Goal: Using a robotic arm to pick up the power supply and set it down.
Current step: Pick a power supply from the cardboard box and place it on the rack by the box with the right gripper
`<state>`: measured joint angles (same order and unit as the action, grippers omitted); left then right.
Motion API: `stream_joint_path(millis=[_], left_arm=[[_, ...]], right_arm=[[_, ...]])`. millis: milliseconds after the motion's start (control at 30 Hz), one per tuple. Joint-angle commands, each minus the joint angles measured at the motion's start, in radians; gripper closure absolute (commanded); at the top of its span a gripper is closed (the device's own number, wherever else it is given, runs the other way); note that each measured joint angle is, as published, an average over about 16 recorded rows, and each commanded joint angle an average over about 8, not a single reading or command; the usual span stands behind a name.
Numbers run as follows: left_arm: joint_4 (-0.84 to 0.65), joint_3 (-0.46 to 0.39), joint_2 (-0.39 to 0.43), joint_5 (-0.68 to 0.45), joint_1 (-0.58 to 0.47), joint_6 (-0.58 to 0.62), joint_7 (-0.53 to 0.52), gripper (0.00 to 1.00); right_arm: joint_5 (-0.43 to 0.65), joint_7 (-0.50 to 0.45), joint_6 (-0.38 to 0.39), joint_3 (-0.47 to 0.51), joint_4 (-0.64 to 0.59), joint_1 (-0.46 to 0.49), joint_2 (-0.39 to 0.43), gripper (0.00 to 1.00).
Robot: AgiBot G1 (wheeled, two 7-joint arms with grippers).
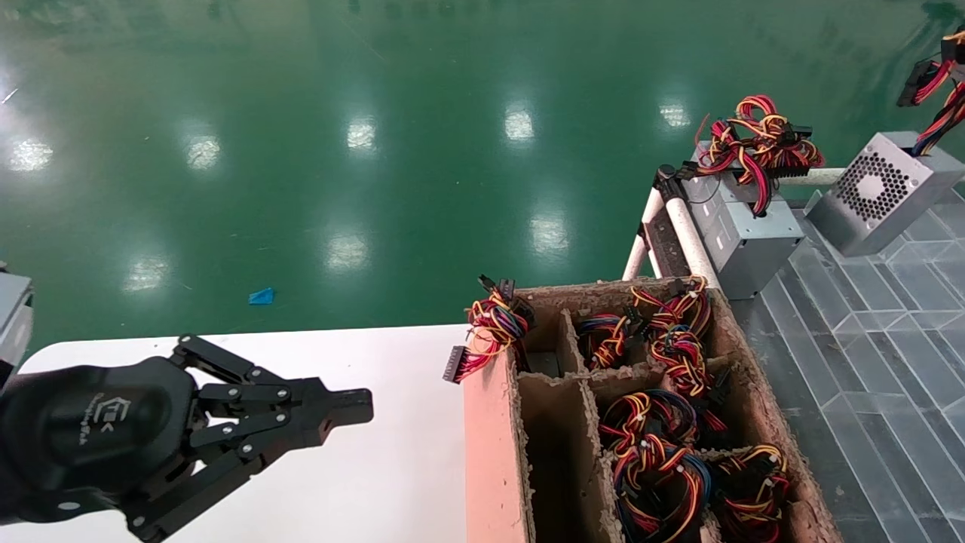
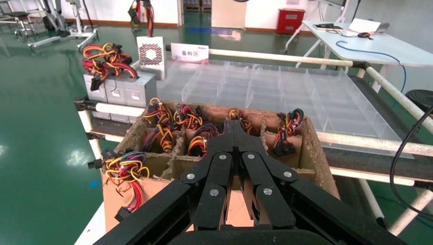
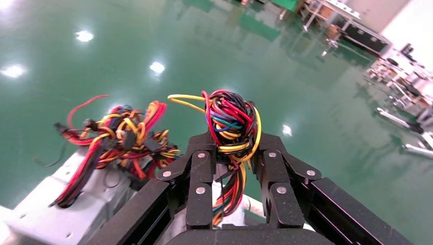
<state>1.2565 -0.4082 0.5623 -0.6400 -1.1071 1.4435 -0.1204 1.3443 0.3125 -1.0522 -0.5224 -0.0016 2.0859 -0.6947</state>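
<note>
The right gripper (image 3: 232, 148), clenched only on a power supply's wire bundle (image 3: 231, 120), may let it slip while the left gripper (image 1: 354, 407) idles closed.

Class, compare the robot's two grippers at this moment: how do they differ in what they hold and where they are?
The left gripper is shut on nothing, while the right gripper is clamped on a wire bundle. The left gripper hangs over the white table beside the cardboard crate; the right gripper is above the grey power supplies, outside the head view. Both are black, linked and two-fingered.
</note>
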Motion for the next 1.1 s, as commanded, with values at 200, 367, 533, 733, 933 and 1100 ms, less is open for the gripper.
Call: stream_joint_path(millis=[200, 367, 533, 733, 933, 1100], left_arm=[[0.0, 0.0, 0.0, 0.0, 0.0, 0.0, 0.0, 1.0], [0.0, 0.0, 0.0, 0.0, 0.0, 0.0, 0.0, 1.0], [0.0, 0.0, 0.0, 0.0, 0.0, 0.0, 0.0, 1.0], [0.0, 0.0, 0.0, 0.0, 0.0, 0.0, 0.0, 1.0], [0.0, 0.0, 0.0, 0.0, 0.0, 0.0, 0.0, 1.0], [0.0, 0.0, 0.0, 0.0, 0.0, 0.0, 0.0, 1.0]], right_arm=[[-0.02, 0.012, 0.08, 0.014, -0.006, -0.03, -0.047, 1.0], [-0.024, 0.013, 0.091, 0.017, -0.002, -0.037, -0.071, 1.0], [-0.03, 0.006, 0.093, 0.021, -0.007, -0.05, -0.093, 1.0], [-0.039, -0.001, 0.103, 0.028, -0.009, -0.063, -0.107, 1.0], [-0.043, -0.006, 0.115, 0.03, -0.009, -0.074, -0.12, 1.0], [-0.046, -0.009, 0.139, 0.032, -0.008, -0.072, -0.115, 1.0]])
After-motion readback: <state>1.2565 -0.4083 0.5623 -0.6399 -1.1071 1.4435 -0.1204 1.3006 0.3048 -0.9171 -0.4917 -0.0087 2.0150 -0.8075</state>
